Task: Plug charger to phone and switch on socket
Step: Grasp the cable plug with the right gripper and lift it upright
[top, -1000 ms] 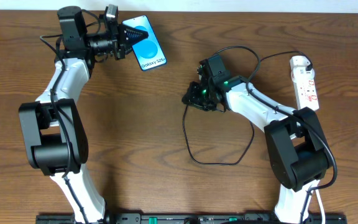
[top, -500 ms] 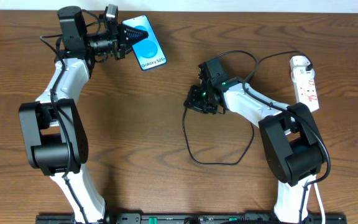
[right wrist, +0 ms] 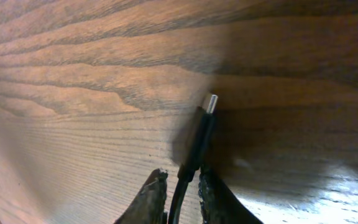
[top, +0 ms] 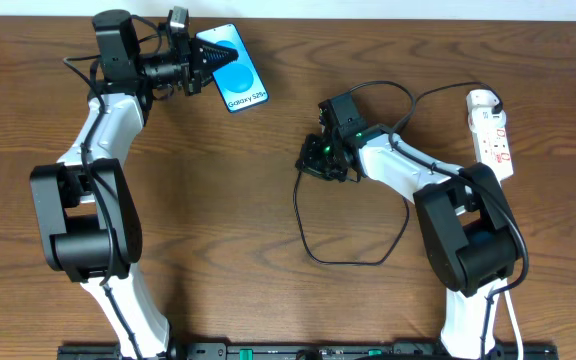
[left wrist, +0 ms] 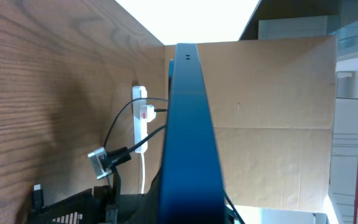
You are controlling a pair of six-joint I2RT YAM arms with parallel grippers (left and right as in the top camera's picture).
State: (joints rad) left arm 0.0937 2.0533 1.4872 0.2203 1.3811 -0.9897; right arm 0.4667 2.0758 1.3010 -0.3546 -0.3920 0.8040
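Observation:
The phone (top: 236,70), light blue screen up with "Galaxy S25" text, is near the far edge of the table, just left of the middle, and my left gripper (top: 204,62) is shut on its left end. In the left wrist view the phone (left wrist: 188,124) shows edge-on as a dark blue bar. My right gripper (top: 314,160) is at the table's middle, closing on the charger (right wrist: 199,134) just behind its silver plug tip (right wrist: 210,102), which hovers close over the wood. The thin black cable (top: 353,262) loops toward the front, then runs back to the socket (top: 493,130) at the far right.
The white socket strip also shows in the left wrist view (left wrist: 140,118) with its thick white cord. A brown cardboard panel (left wrist: 272,93) stands behind the table's far edge. The cable loop lies between the two arm bases.
My right arm has come down slightly with the charger plug between its fingers. The left arm and the phone have not moved.

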